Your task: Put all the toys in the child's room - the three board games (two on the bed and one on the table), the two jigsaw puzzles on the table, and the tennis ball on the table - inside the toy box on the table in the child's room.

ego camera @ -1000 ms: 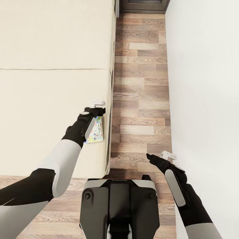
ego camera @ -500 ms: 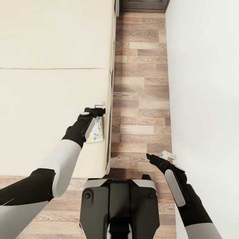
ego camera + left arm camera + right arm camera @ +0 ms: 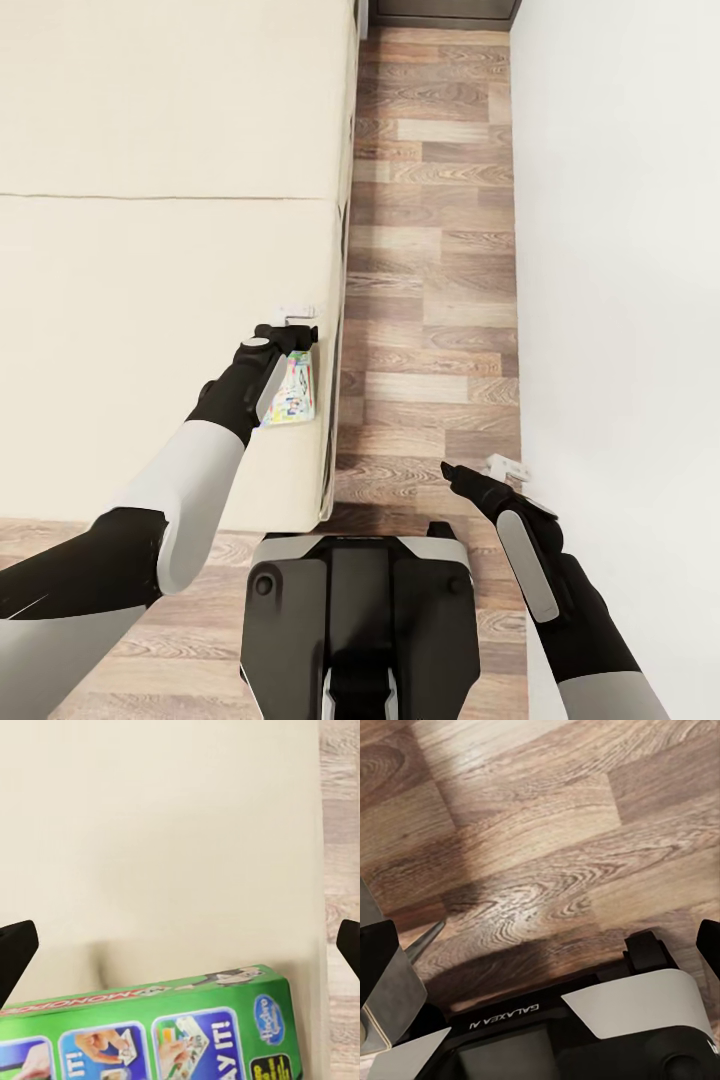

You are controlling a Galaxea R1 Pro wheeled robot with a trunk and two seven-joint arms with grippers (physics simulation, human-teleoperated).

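1. Head view: left gripper (image 3: 298,318) sits over the bed (image 3: 150,250), near the mattress's right edge, w/ the arm reaching forward from the lower left.
2. A board game (image 3: 292,392) lies flat on the mattress just under/behind that wrist, close to the bed's edge; pale lid w/ bright cartoon print, partly hidden by the forearm.
3. Left wrist view: the box (image 3: 150,1027) shows a green side w/ printed panels and a Hasbro badge (lettering looks like Monopoly, though it's upside down and small). Both dark fingertips sit at the far edges of the frame, spread wide, nothing between them; the box is not gripped.
4. Right gripper (image 3: 508,468) hangs over the wood floor (image 3: 430,250) beside the white wall (image 3: 620,250), well apart from the bed. Fingers wide in the right wrist view, nothing held.
5. Right wrist view: floor planks (image 3: 540,832) and the robot's base (image 3: 585,1027), marked GALAXEA AI.
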